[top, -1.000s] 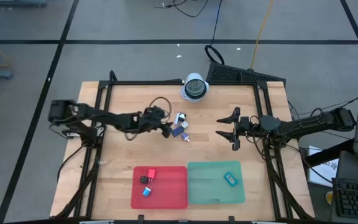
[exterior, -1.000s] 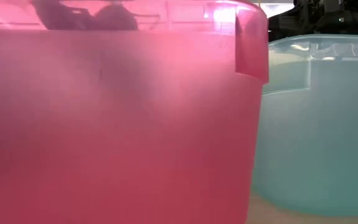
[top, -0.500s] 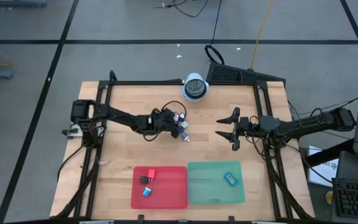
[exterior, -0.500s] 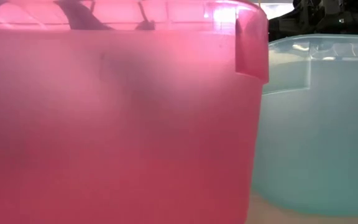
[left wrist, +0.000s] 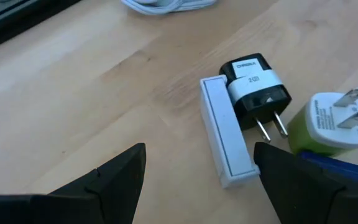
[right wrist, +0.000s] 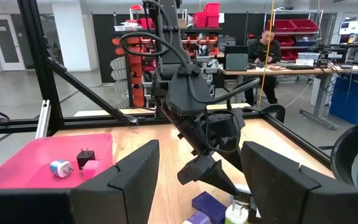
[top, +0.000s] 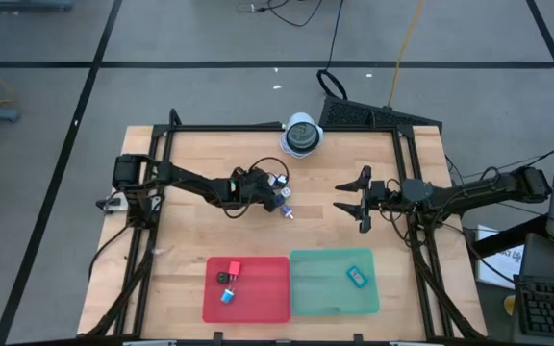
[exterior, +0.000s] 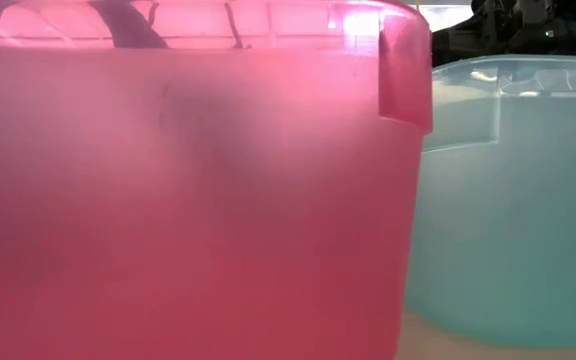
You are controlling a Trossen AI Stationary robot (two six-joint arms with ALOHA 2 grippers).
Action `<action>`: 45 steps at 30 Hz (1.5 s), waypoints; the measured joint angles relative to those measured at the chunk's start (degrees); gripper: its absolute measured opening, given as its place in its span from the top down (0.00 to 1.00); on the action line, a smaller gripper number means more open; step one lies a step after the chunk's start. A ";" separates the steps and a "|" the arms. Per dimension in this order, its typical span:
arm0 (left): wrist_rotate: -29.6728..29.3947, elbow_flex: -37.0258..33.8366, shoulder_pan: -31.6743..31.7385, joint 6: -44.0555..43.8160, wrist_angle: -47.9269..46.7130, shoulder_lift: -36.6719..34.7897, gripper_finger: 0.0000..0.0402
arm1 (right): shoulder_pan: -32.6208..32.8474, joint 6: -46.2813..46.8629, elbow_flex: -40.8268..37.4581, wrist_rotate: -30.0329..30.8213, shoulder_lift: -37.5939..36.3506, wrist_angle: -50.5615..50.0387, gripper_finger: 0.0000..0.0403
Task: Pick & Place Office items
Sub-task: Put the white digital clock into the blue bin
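White bar (left wrist: 227,140) between open left jaws.

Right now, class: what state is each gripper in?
Left gripper: open, over the white adapter, holding nothing.
Right gripper: open, empty.

Pale wood-grain table (top: 190,240). Red tray (top: 258,298) beside a teal tray (top: 320,288). White bar-shaped adapter (left wrist: 227,140), black plug with a white band (left wrist: 255,90), lime-green plug with a white face (left wrist: 331,121). Both claws are dark.
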 joint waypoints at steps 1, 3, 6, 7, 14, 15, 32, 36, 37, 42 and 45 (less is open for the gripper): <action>0.36 0.00 0.00 0.50 0.03 0.00 0.26 | 0.00 0.01 0.00 0.00 0.00 0.00 0.47; 1.77 0.00 0.00 2.68 0.02 0.00 0.26 | 0.00 -0.01 0.00 0.00 0.00 0.00 0.46; 5.62 0.00 0.04 4.96 0.01 0.00 0.26 | 0.00 -0.01 0.00 0.00 0.00 0.00 0.46; 6.51 0.00 0.13 4.94 0.01 0.00 0.26 | 0.00 -0.01 0.00 0.00 0.00 0.00 0.46; 5.47 -0.02 1.74 -0.67 0.05 0.00 0.26 | 0.00 0.14 0.00 0.00 0.00 0.00 0.47; 5.47 -0.02 2.03 -0.15 0.03 0.00 0.26 | 0.00 0.14 0.00 0.00 0.00 0.00 0.47; 5.73 -0.04 3.15 1.16 0.05 0.00 0.43 | 0.00 0.16 0.00 -0.02 0.00 0.00 0.48; 5.92 -0.04 3.13 0.78 0.05 0.00 0.54 | 0.00 0.16 0.00 -0.02 0.00 0.00 0.48; 6.25 -0.04 3.14 0.89 0.05 0.00 0.57 | 0.00 0.16 0.00 -0.02 0.00 0.00 0.48; 8.48 -0.04 3.84 1.49 0.05 0.00 0.68 | 0.00 0.16 0.00 -0.02 0.00 0.00 0.48; 9.12 -0.07 4.48 1.51 0.05 0.00 0.73 | 0.00 0.19 0.00 -0.02 0.00 0.00 0.48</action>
